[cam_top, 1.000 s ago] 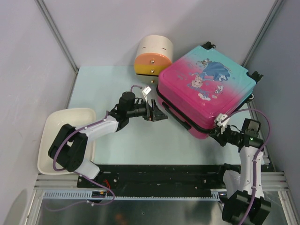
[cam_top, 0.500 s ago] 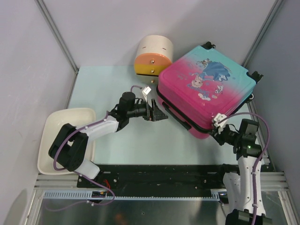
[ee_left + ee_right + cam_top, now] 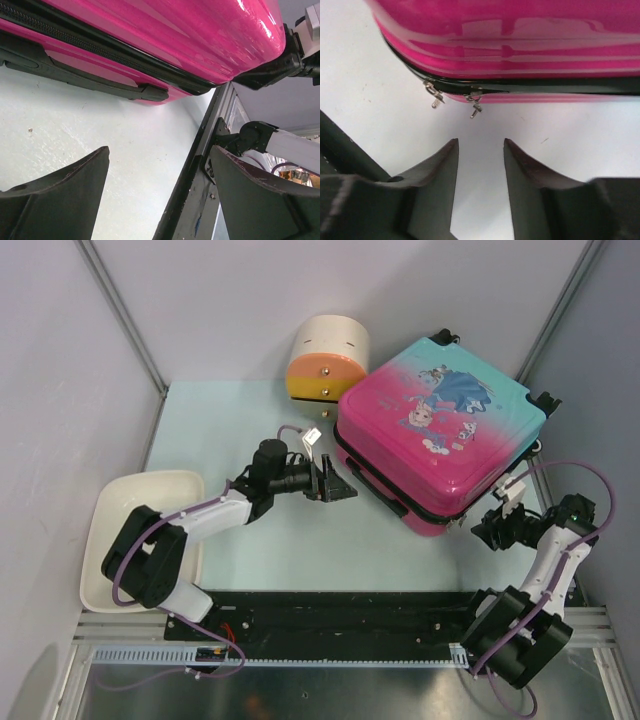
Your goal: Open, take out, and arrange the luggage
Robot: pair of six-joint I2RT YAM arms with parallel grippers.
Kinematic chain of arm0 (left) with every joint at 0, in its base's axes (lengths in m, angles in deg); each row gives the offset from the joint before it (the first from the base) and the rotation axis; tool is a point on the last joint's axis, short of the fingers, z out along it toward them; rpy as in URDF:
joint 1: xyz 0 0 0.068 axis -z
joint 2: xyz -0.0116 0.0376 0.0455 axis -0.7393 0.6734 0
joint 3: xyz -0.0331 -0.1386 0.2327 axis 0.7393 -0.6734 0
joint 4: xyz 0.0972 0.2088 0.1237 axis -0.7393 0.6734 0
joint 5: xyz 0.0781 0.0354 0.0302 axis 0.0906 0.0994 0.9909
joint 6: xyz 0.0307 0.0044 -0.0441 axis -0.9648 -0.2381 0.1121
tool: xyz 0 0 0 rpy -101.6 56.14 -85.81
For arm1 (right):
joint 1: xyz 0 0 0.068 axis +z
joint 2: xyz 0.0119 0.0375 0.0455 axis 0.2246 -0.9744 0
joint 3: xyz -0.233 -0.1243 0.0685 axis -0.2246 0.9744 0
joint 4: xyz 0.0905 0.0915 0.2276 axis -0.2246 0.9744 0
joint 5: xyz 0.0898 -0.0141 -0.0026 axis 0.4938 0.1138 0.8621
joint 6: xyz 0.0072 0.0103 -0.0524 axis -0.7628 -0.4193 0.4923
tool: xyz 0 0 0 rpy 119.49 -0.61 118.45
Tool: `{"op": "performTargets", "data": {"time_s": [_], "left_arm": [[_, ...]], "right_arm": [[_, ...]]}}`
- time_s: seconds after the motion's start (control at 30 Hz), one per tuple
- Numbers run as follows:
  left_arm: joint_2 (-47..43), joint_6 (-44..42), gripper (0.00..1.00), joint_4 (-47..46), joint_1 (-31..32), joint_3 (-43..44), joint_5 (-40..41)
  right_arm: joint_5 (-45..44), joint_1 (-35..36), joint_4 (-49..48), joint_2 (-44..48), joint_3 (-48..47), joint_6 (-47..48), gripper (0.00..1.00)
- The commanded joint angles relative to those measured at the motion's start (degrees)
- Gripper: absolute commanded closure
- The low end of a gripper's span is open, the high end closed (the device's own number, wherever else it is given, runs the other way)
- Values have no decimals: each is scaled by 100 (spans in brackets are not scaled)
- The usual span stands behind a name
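The luggage (image 3: 440, 435), a teal-to-pink hard-shell suitcase with a princess print, lies flat and closed at the table's back right. Its black side handle (image 3: 90, 82) faces my left gripper (image 3: 340, 485), which is open and empty just left of it. My right gripper (image 3: 487, 535) is open and empty near the suitcase's front corner. Two metal zipper pulls (image 3: 455, 100) hang from the black zipper line (image 3: 545, 86) just ahead of the right fingertips (image 3: 450, 147), apart from them.
A cream cylindrical box with orange-yellow drawers (image 3: 327, 360) stands behind the suitcase's left corner. A white tray (image 3: 135, 530) sits at the front left. The metal rail (image 3: 350, 615) runs along the near edge.
My right arm has swung out to the right and its gripper has backed a little away from the suitcase's front corner. The left arm has barely moved.
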Motion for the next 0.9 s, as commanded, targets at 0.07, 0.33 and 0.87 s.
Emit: {"op": "performTargets", "data": {"time_s": [0.07, 0.33, 0.87], "left_arm": [[-107, -94, 13, -179, 16, 25, -87], [-55, -58, 13, -188, 16, 52, -43], [33, -15, 14, -179, -1, 43, 71]], "right_arm": [[367, 370, 294, 72, -168, 390, 50], [-159, 1362, -1368, 309, 218, -1270, 53], [-1505, 1232, -4197, 740, 842, -3346, 98]]}}
